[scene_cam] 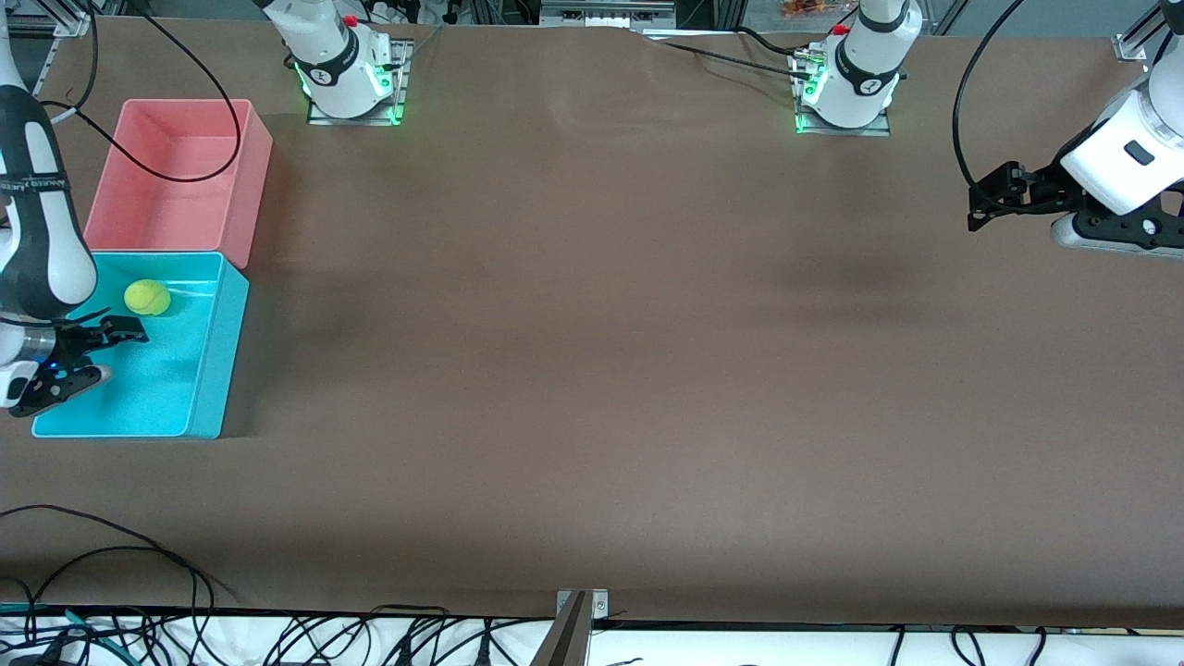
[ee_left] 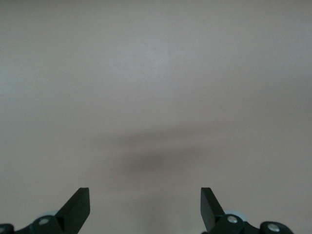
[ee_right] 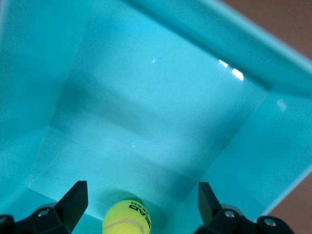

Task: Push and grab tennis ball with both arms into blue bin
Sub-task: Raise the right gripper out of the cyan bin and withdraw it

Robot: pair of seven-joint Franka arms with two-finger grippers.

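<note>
The tennis ball (scene_cam: pixel 147 297) lies on the floor of the blue bin (scene_cam: pixel 217 370), near the wall that adjoins the pink bin (scene_cam: pixel 254 176); my right wrist view shows it resting free, with its dark lettering up, in the gap between my fingers and touched by neither. My right gripper (scene_cam: pixel 79 356) hangs over the blue bin's interior at the right arm's end of the table, jaws spread and holding nothing; in the wrist view both fingertips (ee_right: pixel 75 197) stand wide apart with the ball (ee_right: pixel 127 218) between them. My left gripper (scene_cam: pixel 992 199) hangs over bare brown table (scene_cam: pixel 592 370) at the left arm's end, well apart from both bins, jaws spread too and empty; that arm waits.

As I judge it, the ball is already delivered, so the step in hand is a clean exit; I should keep the right jaws open so they cannot pinch the ball again, and lift straight up before moving sideways, since the bin's tall walls stand close around my fingers and a sideways drag could catch a wall and shift the bin; I should also avoid dipping lower, lest a fingertip nudge the ball and set it rolling; the left arm need not move.
</note>
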